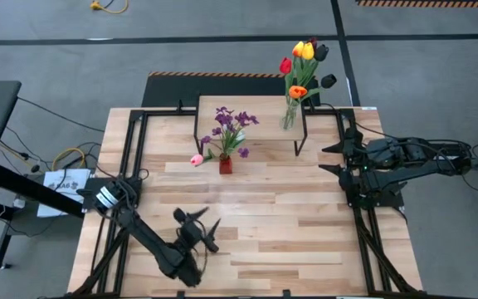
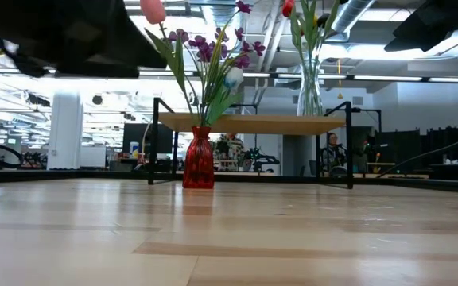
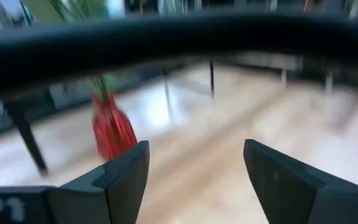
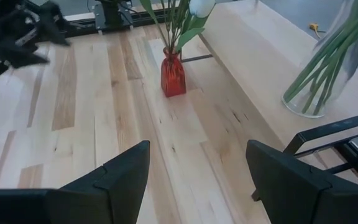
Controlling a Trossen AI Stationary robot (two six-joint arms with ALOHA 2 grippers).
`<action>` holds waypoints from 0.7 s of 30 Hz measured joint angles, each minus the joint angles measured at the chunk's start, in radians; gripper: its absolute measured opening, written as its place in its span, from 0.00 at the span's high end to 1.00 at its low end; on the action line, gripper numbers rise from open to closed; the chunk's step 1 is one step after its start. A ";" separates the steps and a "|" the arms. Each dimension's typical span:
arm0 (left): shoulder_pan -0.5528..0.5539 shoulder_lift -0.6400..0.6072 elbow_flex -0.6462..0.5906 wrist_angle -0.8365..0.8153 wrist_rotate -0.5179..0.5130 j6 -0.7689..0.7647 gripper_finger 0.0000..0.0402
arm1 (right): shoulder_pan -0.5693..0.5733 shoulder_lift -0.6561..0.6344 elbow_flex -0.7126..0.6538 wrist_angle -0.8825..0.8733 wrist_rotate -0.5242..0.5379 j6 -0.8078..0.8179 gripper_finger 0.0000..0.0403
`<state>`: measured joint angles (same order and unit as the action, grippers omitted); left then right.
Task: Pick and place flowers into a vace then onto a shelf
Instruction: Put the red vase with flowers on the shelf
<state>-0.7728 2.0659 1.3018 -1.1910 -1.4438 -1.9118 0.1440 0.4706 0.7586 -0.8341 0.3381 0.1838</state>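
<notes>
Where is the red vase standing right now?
In the high view the red vase stands on the tabletop just in front of the shelf, left of centre, holding purple sprigs; the clear vase sits on the shelf's right end.

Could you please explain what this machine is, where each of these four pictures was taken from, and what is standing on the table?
These are two dark robot arms at a wooden table, each ending in a two-finger gripper. One picture looks straight down, one looks level across the tabletop, and two come from cameras on the arms' wrists. The left gripper hovers open over the near part of the table; the right gripper waits open at the right edge. Neither holds anything. A small red vase with purple sprigs and a pink flower stands on the table, just in front of the shelf. On the shelf's right end stands a clear glass vase of tulips.
</notes>
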 joint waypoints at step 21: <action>0.097 -0.005 -0.042 1.187 0.366 1.398 0.39 | 0.000 0.000 0.000 -0.056 -0.101 0.025 0.35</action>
<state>-0.6753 2.0607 1.2593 -0.0042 -1.0777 -0.5136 0.1444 0.4709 0.7586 -0.8902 0.2375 0.2092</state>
